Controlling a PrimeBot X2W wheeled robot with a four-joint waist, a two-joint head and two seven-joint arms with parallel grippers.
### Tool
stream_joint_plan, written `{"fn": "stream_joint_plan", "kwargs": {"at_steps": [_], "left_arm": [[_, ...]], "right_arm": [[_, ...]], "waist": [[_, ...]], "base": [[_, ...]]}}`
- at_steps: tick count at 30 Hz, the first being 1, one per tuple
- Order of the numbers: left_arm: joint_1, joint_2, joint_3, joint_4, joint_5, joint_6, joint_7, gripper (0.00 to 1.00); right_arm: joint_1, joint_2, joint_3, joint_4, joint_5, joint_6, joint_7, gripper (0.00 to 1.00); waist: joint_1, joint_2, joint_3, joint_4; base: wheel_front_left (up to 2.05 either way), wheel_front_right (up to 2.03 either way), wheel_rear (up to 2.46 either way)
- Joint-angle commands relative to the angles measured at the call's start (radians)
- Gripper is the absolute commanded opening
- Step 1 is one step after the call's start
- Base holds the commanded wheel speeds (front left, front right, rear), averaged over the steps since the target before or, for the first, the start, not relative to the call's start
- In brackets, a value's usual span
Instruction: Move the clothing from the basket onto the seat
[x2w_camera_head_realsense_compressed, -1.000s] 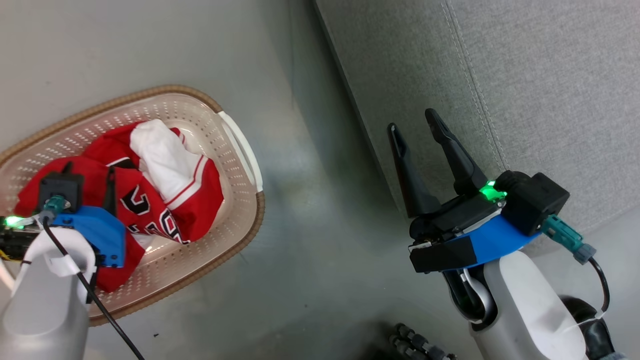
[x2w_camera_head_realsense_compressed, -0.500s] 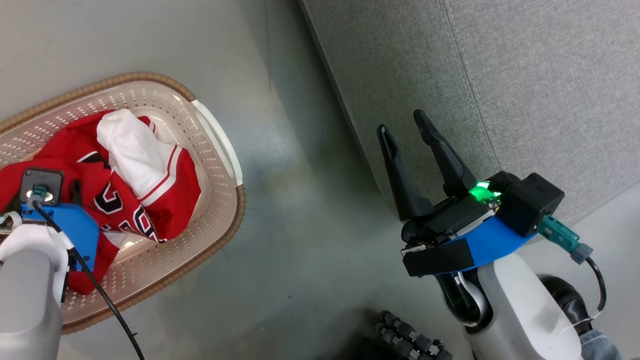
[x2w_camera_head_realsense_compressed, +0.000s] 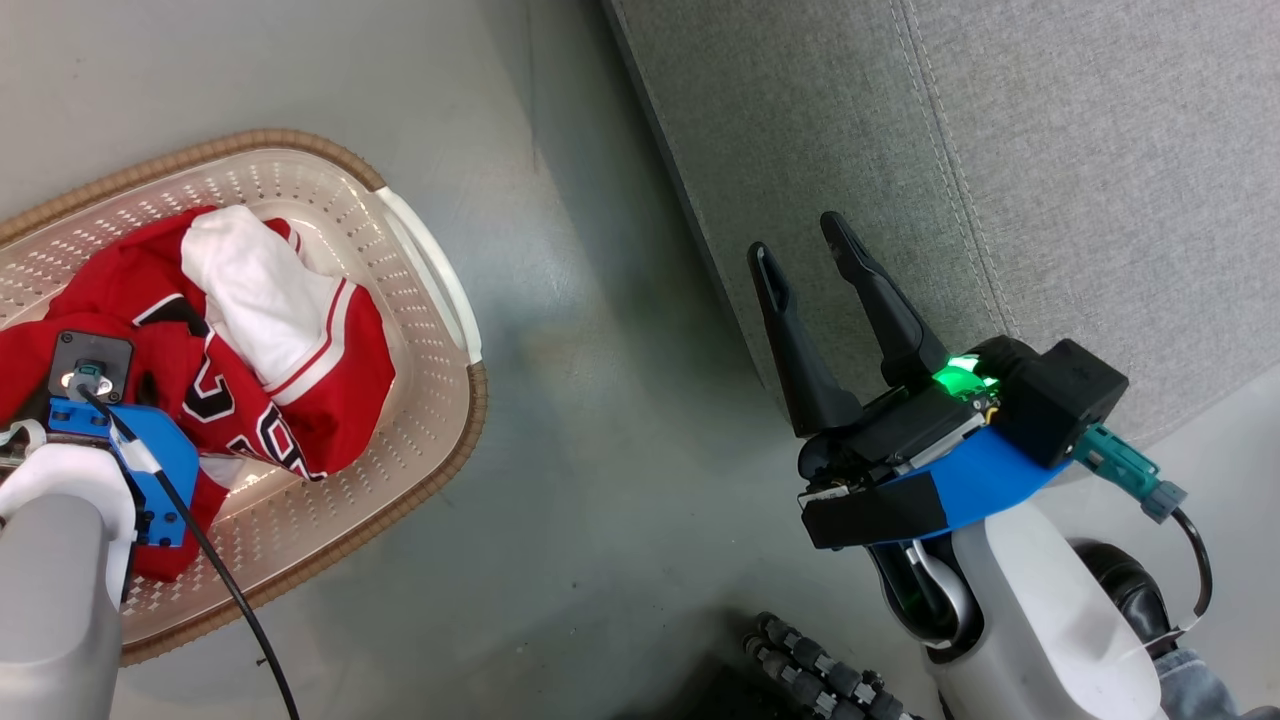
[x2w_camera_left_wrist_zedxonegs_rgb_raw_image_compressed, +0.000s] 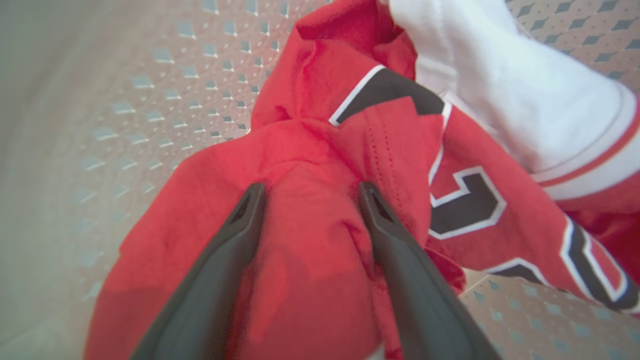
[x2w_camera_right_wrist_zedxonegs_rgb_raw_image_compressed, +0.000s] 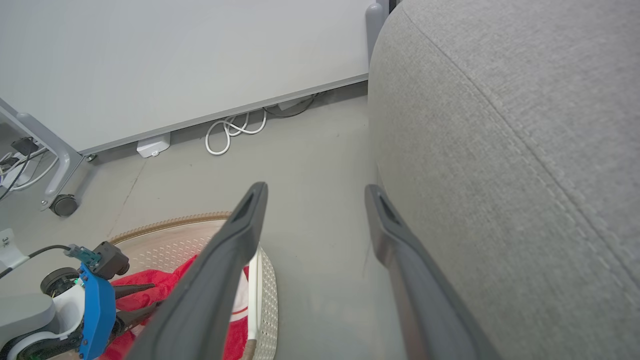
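Left gripper (x2w_camera_left_wrist_zedxonegs_rgb_raw_image_compressed: 311, 196): lowered into the basket, its two dark fingers (x2w_camera_left_wrist_zedxonegs_rgb_raw_image_compressed: 215, 280) apart and pressed tip-first into red cloth. A hump of fabric rises in the gap, but the fingers are not closed on it.
Right gripper (x2w_camera_head_realsense_compressed: 797, 237): held above the floor, its fingers (x2w_camera_head_realsense_compressed: 795, 345) spread in open air, tips pointing along the side of the seat.
Clothing (x2w_camera_head_realsense_compressed: 330, 400): a crumpled heap lying in the basket, under and ahead of the left fingers.
Plain red garment (x2w_camera_left_wrist_zedxonegs_rgb_raw_image_compressed: 300, 260): directly beneath the left fingertips and touching both.
Jersey (x2w_camera_left_wrist_zedxonegs_rgb_raw_image_compressed: 470, 200): to the right of the left fingers in the left wrist view, black white-edged numbers facing up. Its white part with red stripes lies beyond the right-hand fingertip.
Basket (x2w_camera_head_realsense_compressed: 430, 370): cream perforated wall surrounding the left fingers, with a brown woven-look rim. Its white handle (x2w_camera_head_realsense_compressed: 430, 265) is on the side nearer the right fingers.
Seat (x2w_camera_head_realsense_compressed: 1050, 150): light grey fabric with a stitched seam, close beside the right fingers and well apart from the left fingers.
Floor (x2w_camera_head_realsense_compressed: 580, 450): grey and glossy, a strip between basket and seat, below the right fingers.
White cable (x2w_camera_right_wrist_zedxonegs_rgb_raw_image_compressed: 232, 131): looped at the foot of the wall, far ahead of the right fingers.
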Motion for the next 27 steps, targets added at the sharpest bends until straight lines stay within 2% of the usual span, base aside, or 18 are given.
{"fn": "stream_joint_plan", "kwargs": {"at_steps": [1,2,3,4,5,6,15,27], "left_arm": [[-0.014,0.005,-0.001,0.0,-0.003,0.002,0.006,1.0],[-0.013,0.004,-0.003,0.001,-0.006,0.002,0.012,0.93],[-0.012,0.003,-0.003,0.005,-0.009,0.004,0.02,0.67],[-0.012,0.001,-0.004,0.007,-0.011,0.004,0.028,0.49],[-0.011,0.001,-0.006,0.008,-0.012,0.003,0.034,0.26],[-0.01,0.002,-0.009,0.009,-0.013,0.002,0.04,0.0],[-0.017,0.002,-0.019,0.006,-0.028,-0.014,0.062,0.0],[-0.036,-0.037,-0.038,0.039,-0.057,-0.03,0.013,0.0]], "right_arm": [[-0.017,0.0,0.003,-0.004,0.006,0.0,-0.003,1.0],[-0.018,0.0,0.004,-0.003,0.007,0.0,-0.003,1.0],[-0.018,0.0,0.004,-0.003,0.008,0.0,-0.003,1.0],[-0.019,0.0,0.004,-0.003,0.008,0.0,-0.003,1.0],[-0.018,0.0,0.004,-0.002,0.008,0.0,-0.003,1.0],[-0.017,0.0,0.004,-0.002,0.008,0.0,-0.003,1.0],[-0.024,0.0,-0.002,0.0,0.005,0.0,-0.003,1.0],[-0.031,0.0,-0.016,0.011,-0.017,0.0,-0.003,1.0]], "waist": [[-0.0001,-0.0001,0.0,0.0],[-0.0001,-0.0001,0.0,0.0],[-0.0001,-0.0001,0.0,0.0],[-0.0001,-0.0001,0.0,0.0],[-0.0001,-0.0001,-0.001,0.0],[-0.0001,-0.0001,-0.001,0.0],[-0.0001,-0.0001,-0.005,0.007],[-0.0001,-0.0001,-0.046,0.034]], "base": [[0.0,0.0,0.0],[0.0,0.0,0.0],[0.0,0.0,0.0],[0.0,0.0,0.0],[0.0,0.0,0.0],[0.0,0.0,0.0],[0.0,0.0,0.0],[0.0,0.0,0.0]]}}
